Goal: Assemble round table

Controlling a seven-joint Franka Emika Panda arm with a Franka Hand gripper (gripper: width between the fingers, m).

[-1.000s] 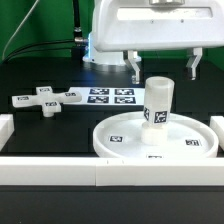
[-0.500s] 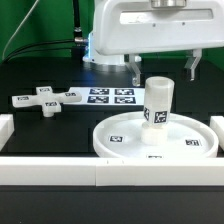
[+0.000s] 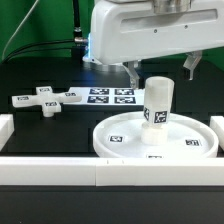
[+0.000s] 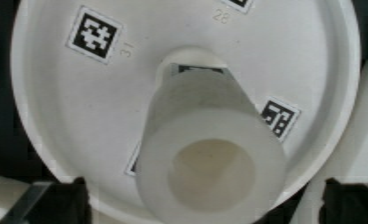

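Above the black surface (image 3: 60,128), the arm's white two-finger tool (image 3: 162,72) hangs released over the short, thick white plastic cylinder leg (image 3: 157,103). Its fingers (image 3: 133,72) are spread wider than the leg and stand clear of it on both sides. We see the leg standing upright on the central hub of the large, rimmed white plastic round disc (image 3: 133,127), which lies flat with its tags facing up. In the wrist view we look down onto the leg's round top, with a dark fingertip to either side and a gap between each and the leg.

In the exterior view, the disc's rim at six o'clock runs up against the long white border bar (image 3: 60,170); we cannot tell whether they touch. At three o'clock the rim nears the picture's edge. The white plastic cross-shaped piece (image 3: 45,100) lies flat, well apart at ten o'clock from the disc, with bare surface between them. The thin white marker board (image 3: 110,96) sits at eleven o'clock, just beyond the rim. At nine o'clock open surface stretches to a second white border bar (image 3: 5,125).
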